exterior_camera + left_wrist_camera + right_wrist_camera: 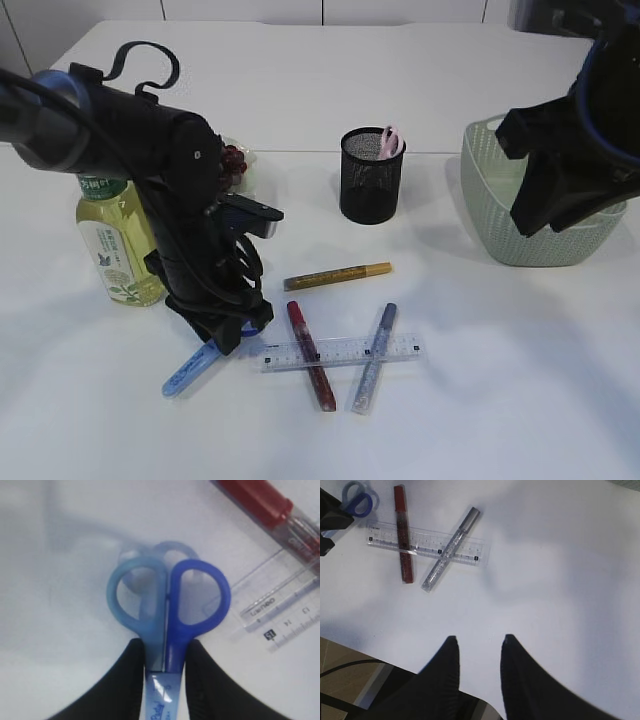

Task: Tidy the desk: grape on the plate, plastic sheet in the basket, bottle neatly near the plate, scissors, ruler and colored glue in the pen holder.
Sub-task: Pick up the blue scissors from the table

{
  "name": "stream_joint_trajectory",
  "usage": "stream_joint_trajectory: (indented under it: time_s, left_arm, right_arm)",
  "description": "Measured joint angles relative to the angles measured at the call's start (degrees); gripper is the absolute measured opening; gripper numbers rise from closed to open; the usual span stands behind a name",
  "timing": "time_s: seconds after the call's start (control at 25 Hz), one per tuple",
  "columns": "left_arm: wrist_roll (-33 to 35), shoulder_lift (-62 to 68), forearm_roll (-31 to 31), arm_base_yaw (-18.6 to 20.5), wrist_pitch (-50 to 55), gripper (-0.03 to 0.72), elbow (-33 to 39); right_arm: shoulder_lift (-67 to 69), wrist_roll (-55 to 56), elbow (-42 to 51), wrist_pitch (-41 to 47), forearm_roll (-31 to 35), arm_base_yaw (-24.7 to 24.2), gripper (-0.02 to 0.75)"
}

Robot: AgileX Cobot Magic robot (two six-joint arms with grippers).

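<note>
My left gripper point(165, 650) is shut on blue scissors point(167, 600) just below their handle loops, low over the table; the capped blade point(190, 372) sticks out toward the front left. Beside them a clear ruler point(340, 352) lies across a red glue pen point(311, 355) and a silver glue pen point(374, 358). A gold glue pen point(337, 275) lies further back. The green bottle point(115, 240) stands upright at the left. Dark grapes point(232, 160) show behind the left arm; the plate is hard to make out. My right gripper point(479, 640) hangs open and empty by the basket point(530, 230). The plastic sheet is out of view.
A black mesh pen holder point(372, 175) stands at centre back with a pink item inside. The pale green basket sits at the right, partly behind my right arm. The table's front edge shows in the right wrist view, beneath the fingers point(447, 655).
</note>
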Motion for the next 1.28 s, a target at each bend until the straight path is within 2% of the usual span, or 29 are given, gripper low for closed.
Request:
stream_joint_trajectory:
  time_s: [0.64, 0.96, 1.12, 1.28]
  left_arm:
    - [-0.4, -3.6, -0.4, 0.0, -3.5, 0.180, -0.1]
    - [-0.4, -3.8, -0.7, 0.0, -6.5, 0.180, -4.1]
    - [-0.4, -3.8, -1.5, 0.0, -8.8, 0.180, -6.3]
    - [-0.4, -3.8, -2.3, 0.0, -11.0, 0.179, -7.9]
  right_arm:
    - [0.0, -0.9, 0.0, 0.0, 0.0, 0.0, 0.240]
    - [-3.4, -2.1, 0.0, -2.1, -0.4, 0.0, 0.240]
    - [-5.7, -2.1, 0.0, -2.3, -4.2, 0.0, 0.240]
    - [-5.8, 1.0, 0.0, -1.4, -10.9, 0.0, 0.240]
